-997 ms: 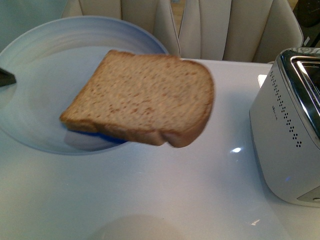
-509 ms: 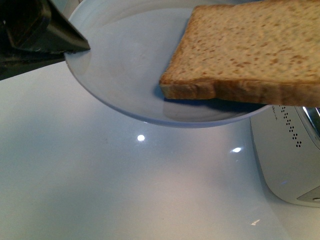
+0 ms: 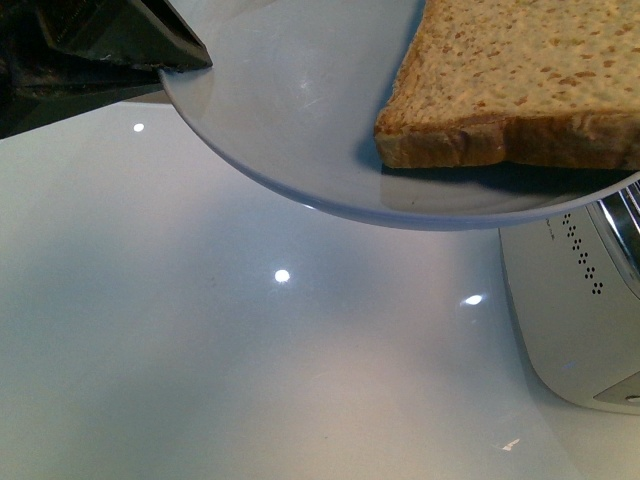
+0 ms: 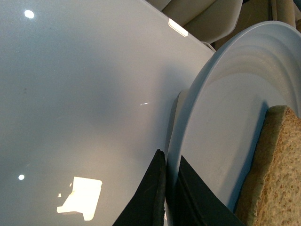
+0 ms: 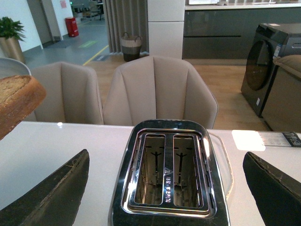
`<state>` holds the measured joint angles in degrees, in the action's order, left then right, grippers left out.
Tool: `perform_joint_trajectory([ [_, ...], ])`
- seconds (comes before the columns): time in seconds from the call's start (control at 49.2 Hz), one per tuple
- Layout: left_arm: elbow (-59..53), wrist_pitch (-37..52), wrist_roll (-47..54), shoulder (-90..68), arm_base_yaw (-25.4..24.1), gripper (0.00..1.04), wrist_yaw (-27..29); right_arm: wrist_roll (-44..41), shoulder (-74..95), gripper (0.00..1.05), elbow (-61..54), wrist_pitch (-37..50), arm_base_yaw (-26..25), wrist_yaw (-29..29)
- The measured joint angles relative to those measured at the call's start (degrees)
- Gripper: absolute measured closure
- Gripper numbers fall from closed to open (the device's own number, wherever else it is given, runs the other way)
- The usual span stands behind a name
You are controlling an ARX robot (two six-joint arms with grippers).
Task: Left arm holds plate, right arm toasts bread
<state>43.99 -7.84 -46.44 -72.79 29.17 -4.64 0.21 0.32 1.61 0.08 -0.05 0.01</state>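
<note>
My left gripper (image 3: 185, 60) is shut on the rim of the pale blue-white plate (image 3: 300, 130), which hangs lifted over the table at the top of the front view. The bread (image 3: 520, 90), a light brown slice with tan crust, lies on the plate at its right side. In the left wrist view the two dark fingers (image 4: 150, 197) pinch the plate rim (image 4: 188, 122), with the bread (image 4: 273, 174) beside them. My right gripper (image 5: 167, 188) stands open above the toaster (image 5: 169, 169), both slots empty. The bread's edge (image 5: 16, 101) shows at that view's left.
The white toaster (image 3: 570, 310) stands on the glossy white table (image 3: 250, 380) at the right, partly under the plate. Beige chairs (image 5: 160, 89) stand behind the table's far edge.
The plate with the bread has risen and moved right, toward the toaster; it now fills the top of the front view. The left gripper came further into view.
</note>
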Motion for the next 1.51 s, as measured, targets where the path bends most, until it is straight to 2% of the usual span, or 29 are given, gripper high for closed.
perform_joint_trajectory([
  [0.224, 0.0, 0.0, 0.0, 0.0, 0.0, 1.02, 0.02, 0.04, 0.02, 0.09, 0.0, -0.02, 0.0, 0.04],
  [0.244, 0.0, 0.0, 0.0, 0.0, 0.0, 1.02, 0.02, 1.14, 0.81, 0.09, 0.33, -1.42, 0.55, 1.86],
  [0.264, 0.0, 0.0, 0.0, 0.0, 0.0, 1.02, 0.04, 4.09, 3.08, 0.09, 2.32, -6.99, 2.4, 7.34],
  [0.325, 0.0, 0.0, 0.0, 0.04, 0.0, 1.02, 0.11, 11.96, 11.45, 0.09, 6.51, -18.71, 5.81, 18.29],
  [0.427, 0.02, 0.0, -0.13, 0.09, 0.09, 1.02, -0.02, 18.84, 15.58, 0.09, 7.15, -23.89, 7.06, 22.86],
  [0.631, 0.02, 0.0, -0.2, 0.09, 0.09, 1.02, -0.02, 21.57, 16.85, 0.09, 9.14, -23.23, 6.34, 20.83],
  [0.793, 0.02, 0.0, -0.2, 0.09, 0.09, 1.02, 0.15, 24.28, 19.78, 0.09, 12.55, -22.29, 4.81, 16.17],
  [0.936, 0.02, 0.0, -0.22, 0.09, 0.09, 1.02, -0.02, 28.87, 23.12, 0.09, 17.09, -20.7, 5.55, 12.52],
  [1.078, 0.02, 0.0, -0.22, 0.09, 0.09, 1.02, 0.17, 34.03, 25.88, 0.09, 20.92, -18.99, 8.44, 10.49],
  [1.261, 0.02, 0.0, -0.22, 0.09, 0.09, 1.02, 0.11, 43.04, 29.2, 0.09, 23.08, -15.91, 15.61, 9.09],
  [1.505, 0.02, 0.0, -0.22, 0.09, 0.09, 1.02, 0.11, 50.84, 32.85, 0.09, 22.95, -12.33, 23.47, 7.8],
])
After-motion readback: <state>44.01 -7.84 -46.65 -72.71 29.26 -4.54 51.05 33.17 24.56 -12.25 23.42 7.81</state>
